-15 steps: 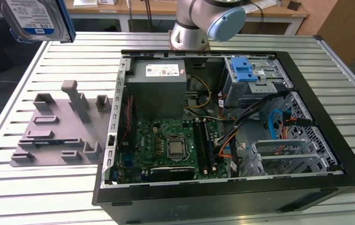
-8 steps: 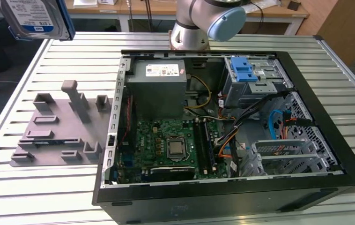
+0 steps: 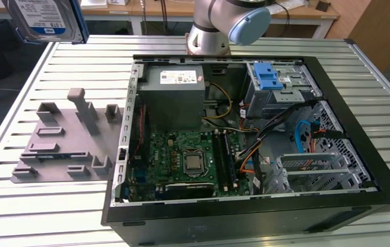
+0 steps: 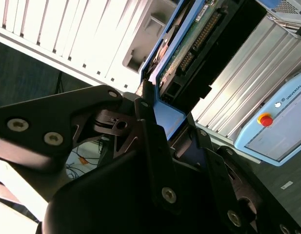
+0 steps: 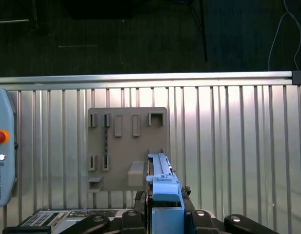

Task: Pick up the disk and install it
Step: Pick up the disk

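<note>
Second wrist view shows the hand (image 4: pixel 169 119) clamped on the disk (image 4: pixel 189 48), exterior view its label (image 3: pixel 42 15).

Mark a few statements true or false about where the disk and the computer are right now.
1. The gripper is shut on the disk. True.
2. The disk sits inside the computer case. False: it is held in the air, outside the case.
3. A grey holder plate lies on the table, at the exterior view's left of the case. True.
4. The case is closed. False: it lies open, with the green circuit board showing.
</note>
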{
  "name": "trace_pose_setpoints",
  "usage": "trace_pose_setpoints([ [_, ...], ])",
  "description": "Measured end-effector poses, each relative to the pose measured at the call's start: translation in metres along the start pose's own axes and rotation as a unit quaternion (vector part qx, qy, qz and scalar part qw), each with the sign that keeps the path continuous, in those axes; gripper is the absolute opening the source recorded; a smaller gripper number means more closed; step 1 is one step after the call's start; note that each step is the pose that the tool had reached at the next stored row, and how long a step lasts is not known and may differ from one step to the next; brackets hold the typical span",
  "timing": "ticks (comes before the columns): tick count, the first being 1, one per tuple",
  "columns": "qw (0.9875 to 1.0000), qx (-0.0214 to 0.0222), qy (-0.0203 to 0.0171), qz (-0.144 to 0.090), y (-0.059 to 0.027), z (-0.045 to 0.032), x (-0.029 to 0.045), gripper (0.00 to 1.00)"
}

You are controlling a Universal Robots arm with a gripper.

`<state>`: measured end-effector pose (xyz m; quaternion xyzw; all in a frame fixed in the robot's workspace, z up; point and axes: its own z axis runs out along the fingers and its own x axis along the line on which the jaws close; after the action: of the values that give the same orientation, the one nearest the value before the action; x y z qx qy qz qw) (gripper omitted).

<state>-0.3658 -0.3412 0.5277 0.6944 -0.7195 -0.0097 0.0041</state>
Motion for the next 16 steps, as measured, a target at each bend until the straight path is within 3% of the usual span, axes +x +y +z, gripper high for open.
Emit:
trace_pose_setpoints([
  [8,1.0000,-0.0032,0.0001,0.000,-0.0142,-0.0003,0.0006,0.36],
  [16,1.0000,-0.0081,0.0003,0.000,-0.0357,-0.0007,0.0059,0.36],
])
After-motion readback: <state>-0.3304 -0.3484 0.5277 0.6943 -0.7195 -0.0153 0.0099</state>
